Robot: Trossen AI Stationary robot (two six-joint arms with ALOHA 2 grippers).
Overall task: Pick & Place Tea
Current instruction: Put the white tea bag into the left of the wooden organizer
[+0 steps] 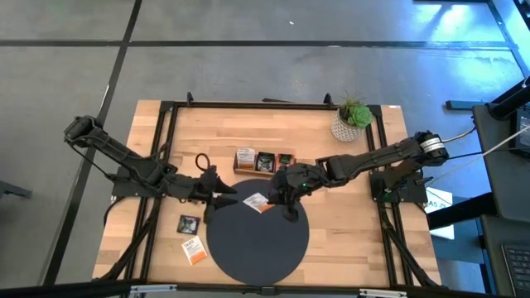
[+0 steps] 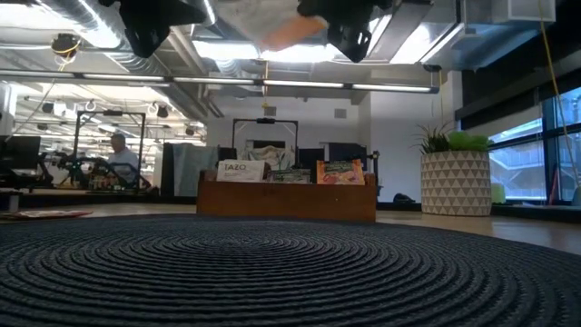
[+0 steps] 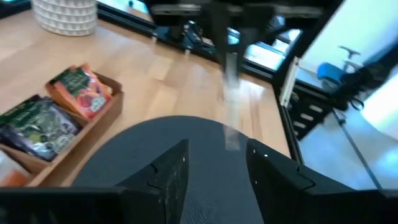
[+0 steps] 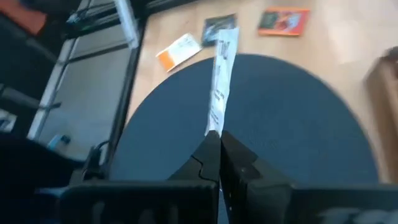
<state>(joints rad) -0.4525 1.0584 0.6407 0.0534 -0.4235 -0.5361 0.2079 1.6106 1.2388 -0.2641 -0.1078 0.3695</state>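
Two tools meet over the far edge of the dark round mat (image 1: 257, 237). Right tool (image 4: 219, 138) has its fingers closed on one white-and-orange sachet (image 4: 222, 74), held edge-on in the air above the mat's far rim; in the high view the sachet (image 1: 257, 201) shows just over that rim. Left tool (image 3: 217, 158) hangs beside it with fingers spread apart and nothing between them. Wooden tray (image 1: 263, 161) sits on the worktop (image 1: 348, 240) just beyond the mat, with sachets standing upright in its three compartments. Three more sachets lie flat on the worktop to the left of the mat: a red-and-orange one under the left tool, a black one (image 1: 189, 222) and an orange-and-white one (image 1: 193, 249) nearer the front edge. Potted plant (image 1: 353, 118) stands well beyond the mat, at the worktop's far right corner.
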